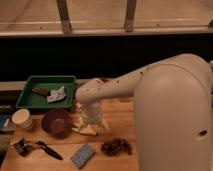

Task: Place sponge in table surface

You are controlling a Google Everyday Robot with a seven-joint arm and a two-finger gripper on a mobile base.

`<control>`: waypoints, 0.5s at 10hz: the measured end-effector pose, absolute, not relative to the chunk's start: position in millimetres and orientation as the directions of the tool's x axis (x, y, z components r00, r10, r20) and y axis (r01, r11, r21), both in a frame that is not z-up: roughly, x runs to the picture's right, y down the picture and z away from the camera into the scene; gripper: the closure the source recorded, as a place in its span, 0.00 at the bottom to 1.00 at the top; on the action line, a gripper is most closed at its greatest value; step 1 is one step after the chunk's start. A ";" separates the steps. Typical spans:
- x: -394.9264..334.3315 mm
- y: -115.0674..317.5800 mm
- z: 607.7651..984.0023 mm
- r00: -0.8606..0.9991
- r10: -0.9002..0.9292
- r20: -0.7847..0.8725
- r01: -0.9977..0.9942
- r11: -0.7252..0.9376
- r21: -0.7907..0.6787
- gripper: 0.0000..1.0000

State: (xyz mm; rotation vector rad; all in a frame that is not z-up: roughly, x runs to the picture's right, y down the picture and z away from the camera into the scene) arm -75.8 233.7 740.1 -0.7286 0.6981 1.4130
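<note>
Table [119, 114]: sponge [82, 155], perhaps pinecone [116, 146]; claw [92, 122] above.

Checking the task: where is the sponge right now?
Low in the camera view, the sponge lies on the table surface near its front edge, between the black-handled tool and the brown clump; the gripper hangs behind it.

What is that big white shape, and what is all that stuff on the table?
The big white shape is a robot's arm. The single camera looks down on a wooden table surface. The gripper, the robot's hand, points down over a yellowish crumpled thing; it holds nothing. A light-blue sponge lies on the table near the front, apart from the gripper. Also there: a purple bowl, a pale cup, a dark tool, a brown cluster and a green tray.
</note>
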 end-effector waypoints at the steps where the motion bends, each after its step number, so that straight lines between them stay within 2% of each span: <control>1: -83.2 245.4 737.1 0.056 0.596 -0.801 -0.998 0.042 -0.039 0.20; 5: -99.8 279.7 736.6 0.113 0.542 -0.833 -0.993 0.081 -0.083 0.20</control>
